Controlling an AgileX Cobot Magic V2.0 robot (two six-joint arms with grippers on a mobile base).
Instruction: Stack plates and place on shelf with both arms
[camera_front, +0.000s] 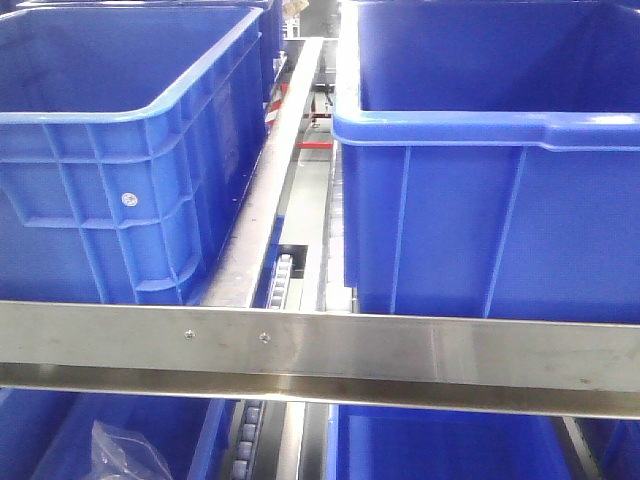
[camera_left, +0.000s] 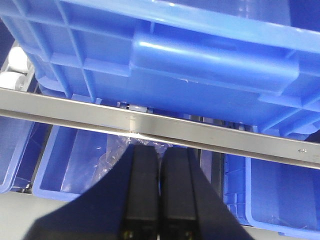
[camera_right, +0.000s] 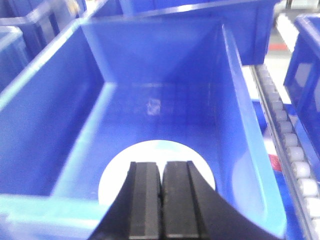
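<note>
A pale round plate lies flat on the floor of a deep blue crate; whether it is one plate or two stacked I cannot tell. My right gripper hangs over the plate's near half, fingers pressed together with nothing between them. My left gripper is also shut and empty, pointing at the underside of the shelf's steel front rail. In the front view the shelf rail runs across below two big crates, and neither gripper nor any plate shows there.
Two large blue crates stand on the upper tier, with a roller track between them. Lower crates sit beneath; one holds a crumpled clear plastic bag. White rollers run along the right of the plate's crate.
</note>
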